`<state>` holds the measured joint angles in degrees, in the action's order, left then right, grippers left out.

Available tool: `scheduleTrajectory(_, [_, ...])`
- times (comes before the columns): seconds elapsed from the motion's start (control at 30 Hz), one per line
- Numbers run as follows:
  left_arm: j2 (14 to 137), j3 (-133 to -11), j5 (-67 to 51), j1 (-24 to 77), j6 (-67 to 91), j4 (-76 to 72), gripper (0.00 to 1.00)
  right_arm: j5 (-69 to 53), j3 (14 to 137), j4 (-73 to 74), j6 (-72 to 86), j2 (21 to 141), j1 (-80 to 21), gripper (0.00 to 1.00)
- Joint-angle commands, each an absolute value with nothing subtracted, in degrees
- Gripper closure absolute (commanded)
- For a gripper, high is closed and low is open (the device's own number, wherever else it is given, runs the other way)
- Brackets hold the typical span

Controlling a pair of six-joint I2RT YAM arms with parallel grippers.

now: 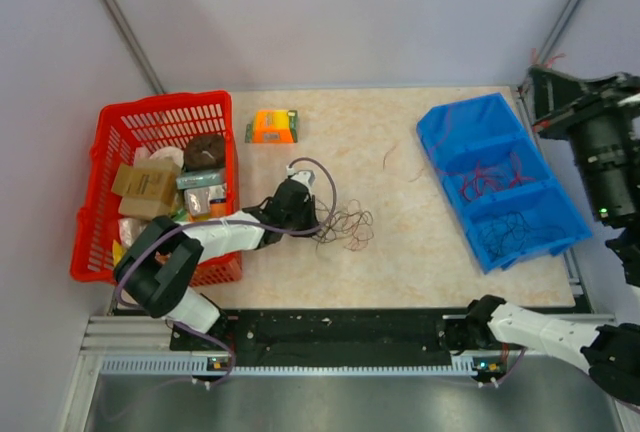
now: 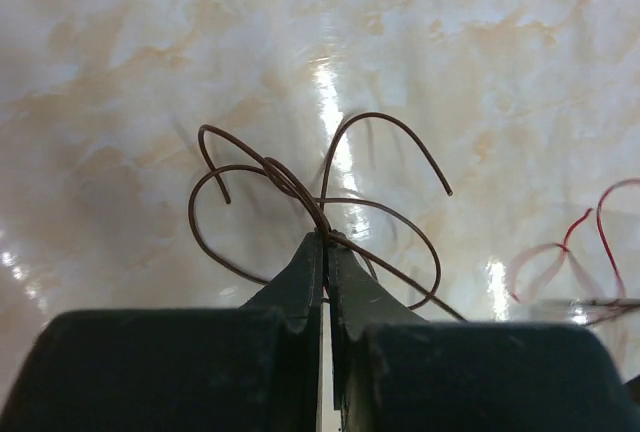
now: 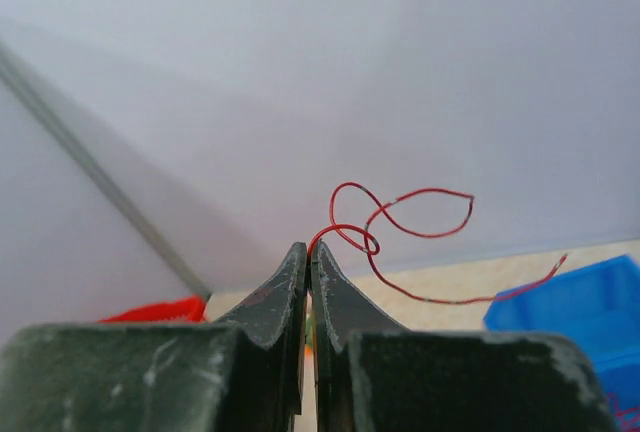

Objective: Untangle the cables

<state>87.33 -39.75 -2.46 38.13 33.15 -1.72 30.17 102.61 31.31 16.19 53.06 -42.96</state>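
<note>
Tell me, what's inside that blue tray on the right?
The blue tray has three compartments: thin red wires lie in the middle one, dark wires in the nearest. The farthest looks bare. Nothing covers them, but the strands are too fine to count.

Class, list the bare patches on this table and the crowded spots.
Free: the middle between the cables and the blue bin; the far strip between orange box and bin. Crowded: around the left gripper, cables and red basket.
</note>
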Motion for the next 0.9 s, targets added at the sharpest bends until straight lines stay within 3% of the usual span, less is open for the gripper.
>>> scheduleTrajectory(0.0, [84.81, -37.71, 3.94, 37.70, 29.89, -0.27, 1.00, 46.21, 110.90, 32.87, 2.05, 58.87, -42.71, 1.00])
scheduleTrajectory(0.1, [84.82, -37.62, 7.11, 37.62, 28.74, 2.98, 1.00, 53.68, 117.49, 29.89, -8.49, 65.36, -40.27, 1.00])
scheduleTrajectory(0.27, [82.97, -36.57, 4.58, 37.62, 28.30, 2.64, 1.00, 49.74, 123.76, 29.62, -10.38, 73.03, -26.82, 1.00])
scheduleTrajectory(0.47, [77.18, -36.56, -2.89, 37.62, 28.92, 2.20, 1.00, 35.35, 109.18, 29.88, 5.08, 71.10, -14.97, 1.00])
scheduleTrajectory(0.87, [70.75, -40.95, -13.62, 37.62, 24.61, 4.31, 1.00, 32.18, 90.28, 26.72, 14.23, 68.65, -2.29, 1.00])
